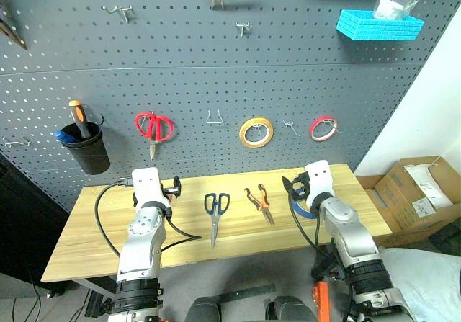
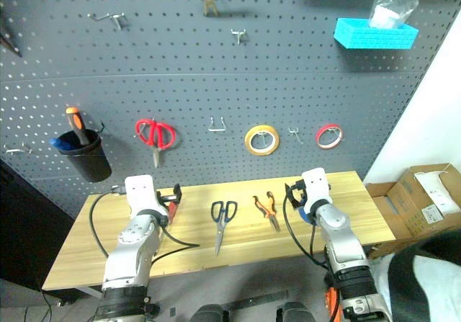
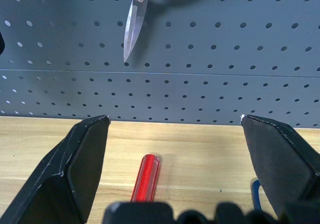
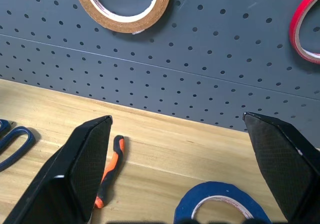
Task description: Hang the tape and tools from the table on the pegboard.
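Observation:
Dark-blue-handled scissors (image 1: pixel 215 210) and orange-and-black pliers (image 1: pixel 261 202) lie in the middle of the wood-grain table (image 1: pixel 86 243). The blue tape (image 4: pixel 220 204) lies flat under and just ahead of my right gripper (image 4: pixel 177 116), which is open and holds nothing. The red-handled screwdriver (image 3: pixel 146 184) lies on the table between the fingers of my left gripper (image 3: pixel 175 119), also open and holding nothing. Both grippers point at the dark grey pegboard (image 1: pixel 216 70) behind the table.
Red scissors (image 1: pixel 154 127), a yellow tape roll (image 1: pixel 256 132) and a red tape roll (image 1: pixel 323 127) hang on the board, with bare hooks (image 1: pixel 214 118) between them. A black cup (image 1: pixel 86 148) hangs at the left, a blue bin (image 1: pixel 379 25) at the upper right. A cardboard box (image 1: pixel 421 192) sits right of the table.

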`<move>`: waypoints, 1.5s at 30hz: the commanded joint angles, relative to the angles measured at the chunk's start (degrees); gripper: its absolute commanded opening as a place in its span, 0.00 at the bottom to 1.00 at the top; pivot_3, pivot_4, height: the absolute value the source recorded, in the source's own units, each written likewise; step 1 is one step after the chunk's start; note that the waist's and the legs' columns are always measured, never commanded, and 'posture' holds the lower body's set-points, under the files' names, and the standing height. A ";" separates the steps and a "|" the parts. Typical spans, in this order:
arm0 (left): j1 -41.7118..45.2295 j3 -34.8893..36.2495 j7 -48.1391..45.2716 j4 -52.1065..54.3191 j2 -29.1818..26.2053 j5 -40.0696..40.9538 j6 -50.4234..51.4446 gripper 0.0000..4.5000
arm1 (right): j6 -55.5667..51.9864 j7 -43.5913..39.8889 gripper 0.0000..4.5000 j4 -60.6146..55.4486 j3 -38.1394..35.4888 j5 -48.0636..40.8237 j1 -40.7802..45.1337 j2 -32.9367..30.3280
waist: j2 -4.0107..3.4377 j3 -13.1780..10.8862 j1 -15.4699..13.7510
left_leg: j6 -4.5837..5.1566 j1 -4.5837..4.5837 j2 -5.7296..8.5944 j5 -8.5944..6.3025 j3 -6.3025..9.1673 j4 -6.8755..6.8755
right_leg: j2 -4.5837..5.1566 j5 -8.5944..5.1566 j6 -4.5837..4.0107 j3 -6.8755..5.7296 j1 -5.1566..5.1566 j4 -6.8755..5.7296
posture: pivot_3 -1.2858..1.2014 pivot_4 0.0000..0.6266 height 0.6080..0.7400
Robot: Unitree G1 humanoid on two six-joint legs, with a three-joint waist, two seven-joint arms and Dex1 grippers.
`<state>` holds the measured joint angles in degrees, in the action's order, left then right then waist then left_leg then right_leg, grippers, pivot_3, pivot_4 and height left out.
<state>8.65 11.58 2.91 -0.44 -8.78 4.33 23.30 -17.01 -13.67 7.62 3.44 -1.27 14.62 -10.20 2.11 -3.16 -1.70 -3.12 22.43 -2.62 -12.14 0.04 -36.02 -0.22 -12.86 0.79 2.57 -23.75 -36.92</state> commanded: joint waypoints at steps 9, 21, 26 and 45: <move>0.00 0.00 -0.24 2.70 0.22 0.05 -1.77 1.00 | -0.62 -1.35 1.00 -3.54 -0.03 -0.57 0.21 -0.36 | 0.00 0.00 0.00 | 0.00 -0.01 -0.01 0.00 0.00 0.00 | -0.01 0.00 0.00 0.00 0.00 0.00 | 0.60 0.00 1.00; -0.87 -0.84 -1.25 3.48 -0.18 -0.24 -2.26 1.00 | -3.90 -2.80 1.00 -5.77 1.58 0.49 -0.64 -1.33 | 0.00 0.00 -0.02 | 0.00 -0.01 -0.01 0.00 0.00 0.00 | -0.02 0.00 0.00 0.00 0.00 -0.01 | 0.60 0.00 1.00; 0.74 -6.38 -8.04 6.15 -1.90 -0.27 -3.67 1.00 | -7.37 -6.45 1.00 -8.65 0.95 -1.48 -1.06 -3.84 | 0.00 0.00 -0.09 | 0.00 0.00 -0.01 0.00 0.00 0.00 | -0.01 -0.01 -0.01 0.00 0.01 0.02 | 0.59 0.01 1.00; 10.10 -24.35 -29.53 0.35 8.36 13.42 15.35 1.00 | -7.89 -25.64 1.00 18.00 7.06 0.01 13.03 -16.44 | -0.20 -8.42 1.78 | 0.11 0.50 -0.06 -0.02 0.11 -0.05 | -0.20 0.12 0.26 0.15 -0.44 -0.10 | 0.55 0.44 1.00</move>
<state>18.21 -11.64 -26.31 -0.01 -1.41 17.12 37.77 -27.99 -38.71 23.37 10.45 -2.22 25.58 -26.15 1.91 -11.58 0.08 -2.87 22.91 -2.68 -12.24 0.18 -36.08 -0.43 -12.82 1.12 2.72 -24.16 -37.05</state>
